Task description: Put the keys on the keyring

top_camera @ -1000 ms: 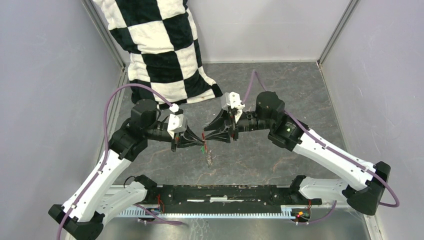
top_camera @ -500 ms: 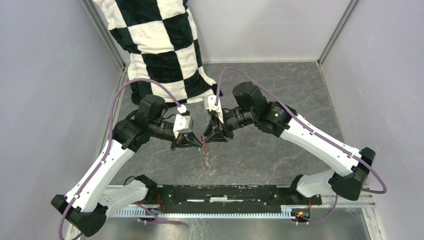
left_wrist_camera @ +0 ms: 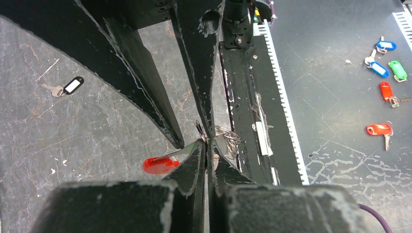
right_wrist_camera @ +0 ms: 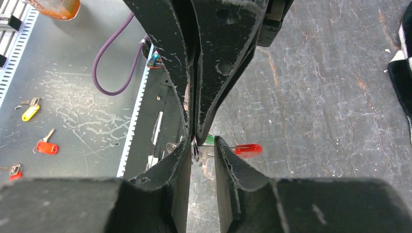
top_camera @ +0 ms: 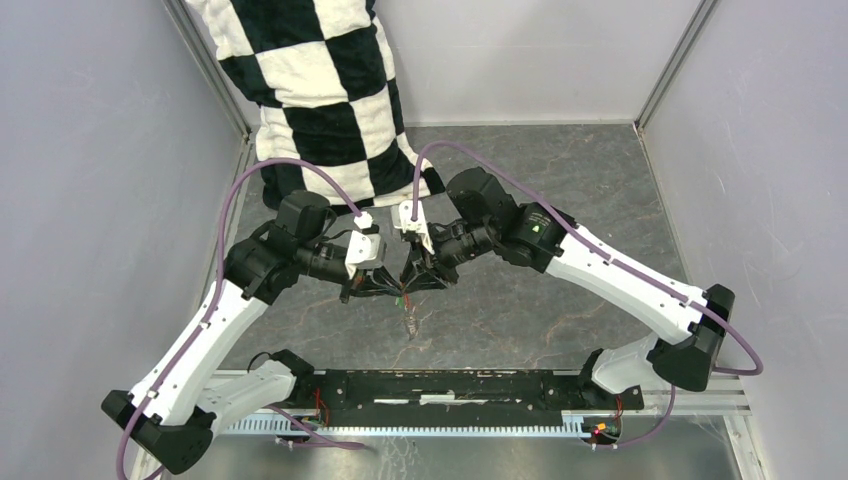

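Observation:
My left gripper (left_wrist_camera: 208, 151) is shut on the keyring's thin wire ring (left_wrist_camera: 224, 133). The keyring's red plastic piece (left_wrist_camera: 159, 165) sticks out to the left of the fingers. A green key tag (left_wrist_camera: 192, 150) shows as a sliver at the fingertips; whether it is on the ring I cannot tell. My right gripper (right_wrist_camera: 201, 148) meets the left one tip to tip, jaws apart, with the ring (right_wrist_camera: 196, 148) against its left finger (right_wrist_camera: 180, 162). The red piece (right_wrist_camera: 248, 149) and green tag (right_wrist_camera: 209, 140) lie just beyond. A grey strip (top_camera: 412, 322) dangles below. The black key with a white label (left_wrist_camera: 73, 86) lies on the table.
A black-and-white checkered cloth (top_camera: 320, 90) hangs at the back left. A black rail (top_camera: 460, 390) runs along the near edge. Several spare keys with coloured tags lie on the metal surface beyond it, among them a blue one (left_wrist_camera: 379, 68), a red one (left_wrist_camera: 379, 129) and a yellow one (right_wrist_camera: 30, 112).
The right arm has swung left and its gripper has turned at the left gripper's tips, jaws narrowing. The left gripper has barely moved and stays shut on the keyring.

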Robot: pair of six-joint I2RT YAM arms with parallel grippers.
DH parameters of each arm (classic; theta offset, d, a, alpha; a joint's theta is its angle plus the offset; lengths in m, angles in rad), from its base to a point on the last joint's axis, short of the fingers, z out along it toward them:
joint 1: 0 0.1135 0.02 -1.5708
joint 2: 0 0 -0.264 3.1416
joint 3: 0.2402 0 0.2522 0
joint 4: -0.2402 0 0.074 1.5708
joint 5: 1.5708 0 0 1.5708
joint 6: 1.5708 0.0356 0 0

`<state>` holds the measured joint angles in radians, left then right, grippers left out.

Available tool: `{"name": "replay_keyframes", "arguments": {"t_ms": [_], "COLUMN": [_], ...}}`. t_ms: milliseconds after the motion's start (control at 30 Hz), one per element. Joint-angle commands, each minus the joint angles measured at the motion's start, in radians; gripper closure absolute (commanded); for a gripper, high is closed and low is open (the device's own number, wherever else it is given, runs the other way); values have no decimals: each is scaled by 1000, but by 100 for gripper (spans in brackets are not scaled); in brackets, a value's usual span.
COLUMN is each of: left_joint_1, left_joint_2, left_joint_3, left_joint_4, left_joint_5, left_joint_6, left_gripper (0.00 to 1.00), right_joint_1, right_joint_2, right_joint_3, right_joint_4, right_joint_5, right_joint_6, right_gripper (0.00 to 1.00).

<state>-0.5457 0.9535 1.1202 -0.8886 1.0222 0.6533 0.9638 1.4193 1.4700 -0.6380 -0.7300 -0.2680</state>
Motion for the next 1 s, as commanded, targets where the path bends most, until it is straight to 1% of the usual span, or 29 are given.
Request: {"name": "replay_keyframes", "arguments": {"t_ms": [0,200,300,333,367,400,467,533,567,600,633,700,800,900,967], "left_joint_1": [0,0,0,0,0,0,0,0,0,0,0,0,0,0,0], "left_joint_2": [-20,-25,-25,-28,-32,-38,-52,-76,-91,-106,-122,-155,-209,-258,-270], "left_joint_3": [41,42,45,46,45,44,43,36,33,29,23,1,-48,-107,-120], "left_joint_4": [7,6,8,17,28,37,51,81,96,112,134,198,310,407,425], "left_joint_5": [16,15,15,9,2,-6,-14,-25,-34,-44,-56,-90,-139,-187,-188], "left_joint_6": [52,55,57,52,39,30,26,9,7,6,2,-31,-72,-132,-142], "left_gripper": [98,98,98,91,80,70,46,32,26,23,22,19,19,20,20], "right_joint_1": [7,8,7,7,7,8,6,3,1,-2,-4,-7,-11,-11,-10], "right_joint_2": [8,19,10,1,-15,-31,-71,-115,-137,-165,-194,-262,-331,-369,-387], "right_joint_3": [44,55,47,38,23,3,-40,-97,-128,-171,-213,-329,-456,-543,-581], "right_joint_4": [23,22,39,56,88,122,205,300,355,438,508,720,980,1169,1261], "right_joint_5": [7,-6,0,6,12,19,23,10,3,-4,-8,-12,8,37,47], "right_joint_6": [-1,-2,2,9,19,31,63,97,119,150,185,259,376,447,480], "right_gripper": [74,99,100,100,100,100,100,100,100,100,100,100,100,100,100]}}
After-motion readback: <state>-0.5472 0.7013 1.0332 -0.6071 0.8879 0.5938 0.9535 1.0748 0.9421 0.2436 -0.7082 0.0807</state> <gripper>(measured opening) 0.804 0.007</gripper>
